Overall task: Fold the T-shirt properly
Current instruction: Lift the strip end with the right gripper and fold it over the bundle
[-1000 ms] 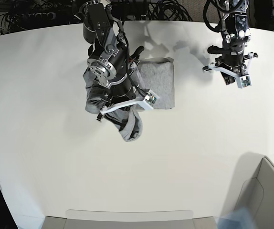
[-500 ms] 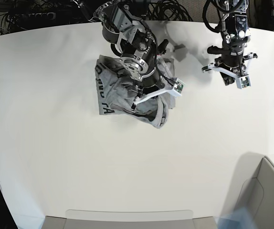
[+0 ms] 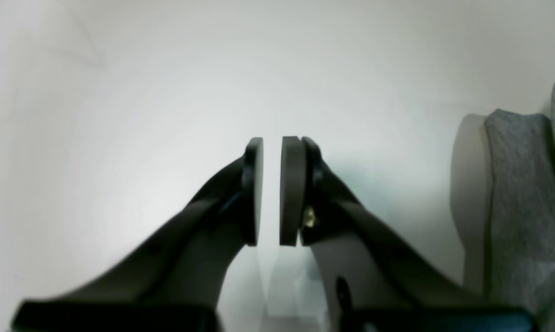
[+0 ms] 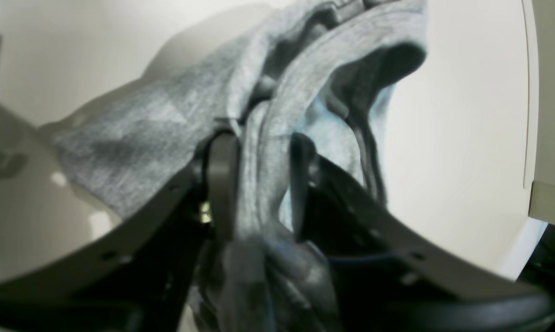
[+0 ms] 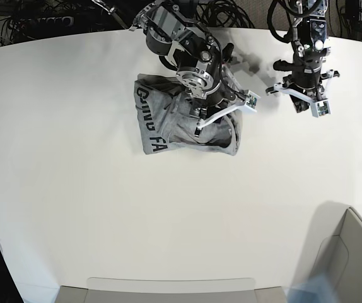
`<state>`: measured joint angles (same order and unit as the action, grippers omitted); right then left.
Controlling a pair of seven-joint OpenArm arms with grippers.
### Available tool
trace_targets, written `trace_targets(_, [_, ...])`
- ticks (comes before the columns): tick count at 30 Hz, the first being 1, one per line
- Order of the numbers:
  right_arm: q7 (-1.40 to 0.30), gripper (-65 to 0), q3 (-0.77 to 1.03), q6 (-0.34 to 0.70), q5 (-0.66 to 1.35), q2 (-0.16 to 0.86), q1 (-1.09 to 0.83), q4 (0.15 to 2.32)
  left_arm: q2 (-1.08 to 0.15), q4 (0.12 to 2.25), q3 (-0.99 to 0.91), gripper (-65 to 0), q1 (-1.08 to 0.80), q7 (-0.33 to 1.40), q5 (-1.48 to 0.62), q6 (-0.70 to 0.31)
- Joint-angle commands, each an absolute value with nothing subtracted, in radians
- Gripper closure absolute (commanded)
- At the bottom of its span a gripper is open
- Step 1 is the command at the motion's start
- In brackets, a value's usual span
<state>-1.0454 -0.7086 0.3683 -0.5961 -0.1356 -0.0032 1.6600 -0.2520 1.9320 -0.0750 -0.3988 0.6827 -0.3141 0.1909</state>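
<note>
The heather-grey T-shirt [image 5: 162, 120] lies bunched at the back middle of the white table [image 5: 74, 202], with black lettering showing on its left part. My right gripper [image 5: 211, 115] hovers over the shirt's right side. In the right wrist view its fingers [image 4: 222, 184] stand apart around a loose fold of the T-shirt [image 4: 166, 115], so this gripper [image 4: 261, 138] is open. My left gripper [image 5: 305, 103] hangs over bare table to the right of the shirt. Its pads [image 3: 292, 184] are nearly together with nothing between them, so the gripper [image 3: 271, 143] is shut. The T-shirt's edge [image 3: 522, 207] shows at that view's right.
Black cables [image 5: 219, 12] run behind the table's far edge. A grey open box [image 5: 348, 252] stands at the front right corner. A flat grey tray edge [image 5: 168, 289] lies along the front.
My right arm swung the held cloth rightward and back, laying it over the shirt so the lettered side now shows. Its jaws have opened. The left arm stayed put.
</note>
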Motion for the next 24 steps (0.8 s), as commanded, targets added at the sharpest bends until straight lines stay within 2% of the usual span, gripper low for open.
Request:
trace_targets(1, [-1.029, -21.6, -0.722, 0.360, -0.599, -0.154, 0.010, 1.701, -0.260, 1.940, -0.084, -6.5, -0.394, 0.664, -0.309, 0.193])
trace_targets(11, [-1.004, -22.2, -0.748, 0.363, -0.446, -0.154, -0.015, 1.850, -0.260, 1.920, -0.084, -6.5, -0.394, 0.664, -0.309, 0.194])
trace_targets(17, [-0.963, -22.2, -0.691, 0.363, -0.535, -0.145, -0.133, 2.055, -0.260, 1.919, -0.084, -6.5, -0.394, 0.664, -0.309, 0.194])
trace_targets(24, [-0.958, -22.3, -0.645, 0.355, -0.688, -0.085, -0.245, 2.069, -0.260, 1.917, -0.079, -6.5, -0.392, 0.664, -0.309, 0.193])
